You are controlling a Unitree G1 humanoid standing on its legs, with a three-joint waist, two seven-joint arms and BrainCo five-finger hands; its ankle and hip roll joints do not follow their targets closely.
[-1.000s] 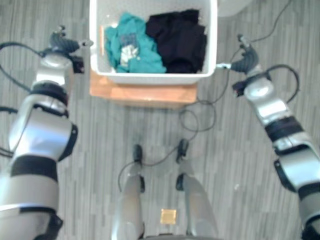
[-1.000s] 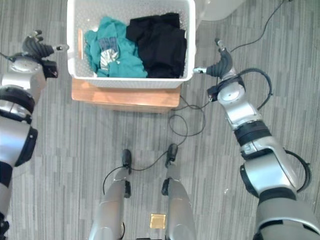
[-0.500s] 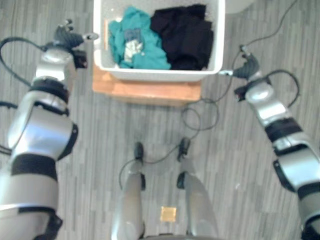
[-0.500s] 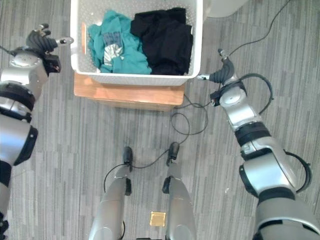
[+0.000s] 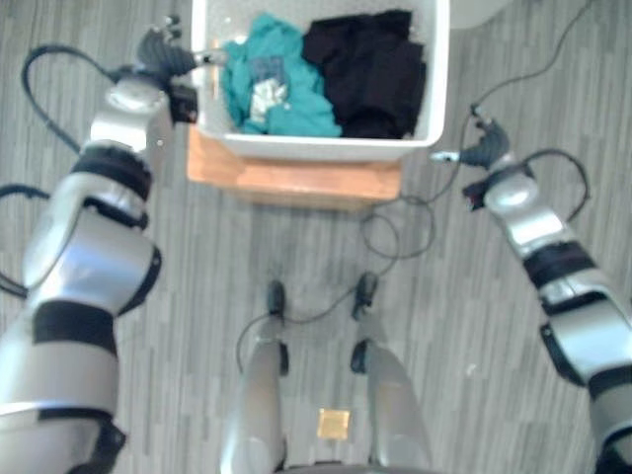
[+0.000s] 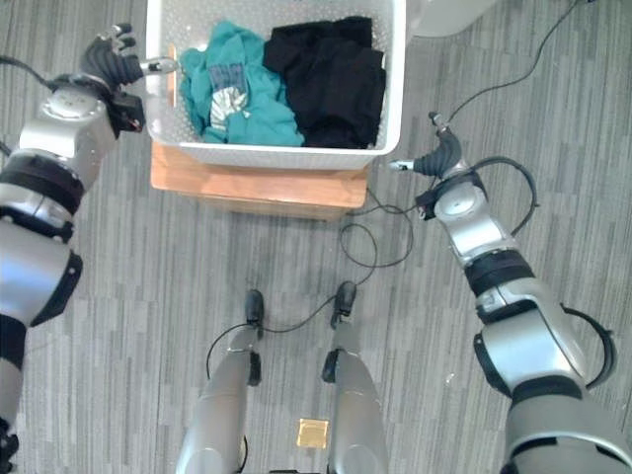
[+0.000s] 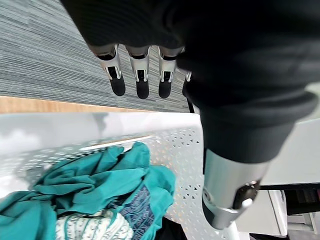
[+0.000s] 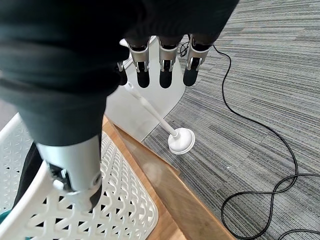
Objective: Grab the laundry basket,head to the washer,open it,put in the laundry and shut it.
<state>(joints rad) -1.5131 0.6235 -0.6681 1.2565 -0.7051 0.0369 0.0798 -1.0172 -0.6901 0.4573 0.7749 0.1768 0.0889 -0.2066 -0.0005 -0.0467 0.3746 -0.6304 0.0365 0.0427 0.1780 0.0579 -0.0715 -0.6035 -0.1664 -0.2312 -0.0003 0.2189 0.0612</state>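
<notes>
Flanking the basket (image 6: 276,153) with both hands, I log the grab as not yet made.
Item 1: white perforated basket, on a wooden stand (image 6: 252,188), lifted off the floor for easier reach.
Item 2: teal laundry (image 6: 232,99) and black laundry (image 6: 326,84), inside, side by side.
Item 3: left hand (image 6: 111,61), at the left rim, fingers straight, grasping nothing.
Item 4: right hand (image 6: 441,155), near the right corner, fingers straight, released.
</notes>
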